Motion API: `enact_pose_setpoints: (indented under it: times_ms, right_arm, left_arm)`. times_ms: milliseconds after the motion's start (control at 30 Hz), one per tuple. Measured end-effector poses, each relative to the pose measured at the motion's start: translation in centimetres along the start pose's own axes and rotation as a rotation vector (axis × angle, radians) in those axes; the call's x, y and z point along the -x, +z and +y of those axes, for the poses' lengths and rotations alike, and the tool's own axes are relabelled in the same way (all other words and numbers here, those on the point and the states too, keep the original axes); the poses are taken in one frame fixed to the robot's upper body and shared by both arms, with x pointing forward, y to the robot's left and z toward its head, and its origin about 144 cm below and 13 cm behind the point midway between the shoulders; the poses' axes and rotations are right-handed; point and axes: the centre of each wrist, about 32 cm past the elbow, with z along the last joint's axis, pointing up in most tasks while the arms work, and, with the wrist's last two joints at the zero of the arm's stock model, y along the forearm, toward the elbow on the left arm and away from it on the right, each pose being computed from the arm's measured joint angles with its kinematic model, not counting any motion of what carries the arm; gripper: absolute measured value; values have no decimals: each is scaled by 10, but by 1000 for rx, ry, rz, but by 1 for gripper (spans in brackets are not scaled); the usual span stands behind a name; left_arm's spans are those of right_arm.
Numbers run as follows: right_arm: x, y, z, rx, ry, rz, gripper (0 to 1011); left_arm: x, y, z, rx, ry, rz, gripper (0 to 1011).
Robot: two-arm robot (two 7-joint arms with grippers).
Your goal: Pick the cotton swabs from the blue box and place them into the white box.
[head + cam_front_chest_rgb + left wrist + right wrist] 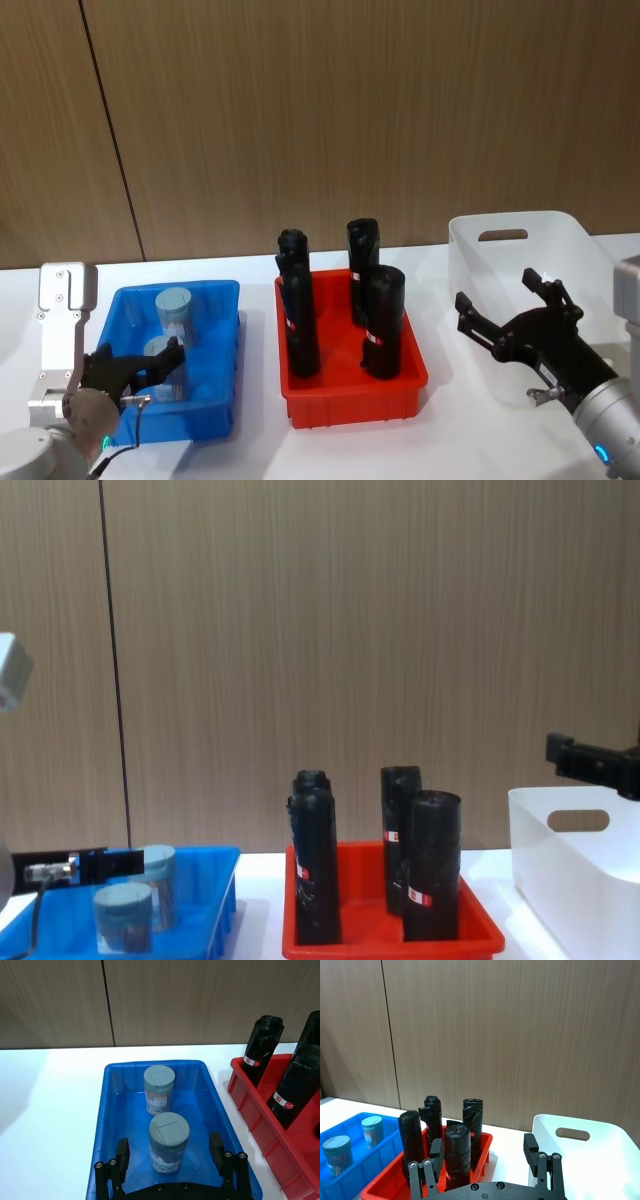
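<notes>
Two cotton swabs jars stand in the blue box (225, 292): a far one (174, 308) and a near one (158, 352). My left gripper (165, 368) is open, low at the box's near end, with a finger on each side of the near jar (168, 1141) and gaps to both. The far jar (159, 1088) stands free behind it. My right gripper (497, 290) is open and holds nothing, in the air at the near side of the white box (560, 232). The white box (602, 1147) stands at the right, its oval handle cutout at the far wall.
A red tray (410, 385) with several tall black cylinders (383, 322) stands between the blue and white boxes. A wooden wall panel runs behind the white table. Bare table lies left of the blue box (50, 1110).
</notes>
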Motion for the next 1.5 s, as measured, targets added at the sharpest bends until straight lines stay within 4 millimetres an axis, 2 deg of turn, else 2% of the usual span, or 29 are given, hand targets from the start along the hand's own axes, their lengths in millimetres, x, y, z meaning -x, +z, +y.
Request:
enact_pose_setpoints:
  times_ms: [533, 1500]
  right_arm:
    - [0, 0, 0, 0, 0, 0, 1002]
    - [0, 0, 0, 0, 0, 0, 1002]
  left_arm:
    - [-14, 2, -26, -39, -10, -24, 1004]
    - [-27, -3, -62, -89, -111, -32, 1004]
